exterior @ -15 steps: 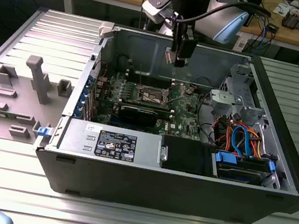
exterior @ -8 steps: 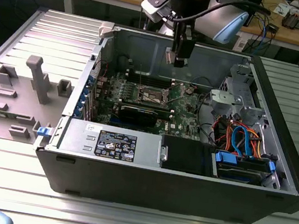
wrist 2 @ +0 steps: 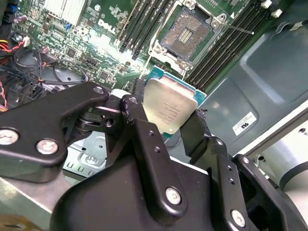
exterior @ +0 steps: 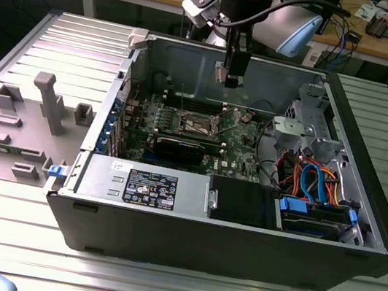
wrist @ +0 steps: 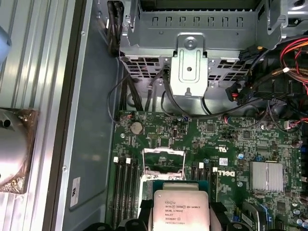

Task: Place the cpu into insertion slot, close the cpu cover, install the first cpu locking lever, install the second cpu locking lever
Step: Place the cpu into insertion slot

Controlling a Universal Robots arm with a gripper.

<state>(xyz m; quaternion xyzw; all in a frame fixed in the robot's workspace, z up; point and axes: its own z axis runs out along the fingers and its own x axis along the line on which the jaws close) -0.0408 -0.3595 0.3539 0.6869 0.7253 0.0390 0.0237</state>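
The cpu (wrist 2: 169, 109), a flat square chip with a pale, brushed-metal top and a thin blue-green border, is gripped at two opposite edges by the matte black fingers (wrist 2: 142, 126) of the gripper (wrist 2: 168, 114); the claw is clamped on it. The chip is held in the air above the green motherboard (wrist 2: 91, 53), apart from the insertion slot (wrist 2: 185, 32). The brownish-gold pin bed of the slot lies bare inside a silvery metal rim. Long black memory slots (wrist 2: 144, 19) run along two sides of the slot, close to its rim, so little free room is left there. A smooth grey sheet-metal wall of the case is seen just beyond them.

In the first wrist view, part of the cpu (wrist: 180, 211) is cut off by the picture edge. Just beyond it a thin frame of grey sheet metal with a square window is seen, probably the cpu cover (wrist: 164, 153) standing open.

In the exterior view the gripper (exterior: 231, 77) hangs over the open computer case (exterior: 236, 252), above the board. The case rests on a ribbed aluminium table (exterior: 157, 287).
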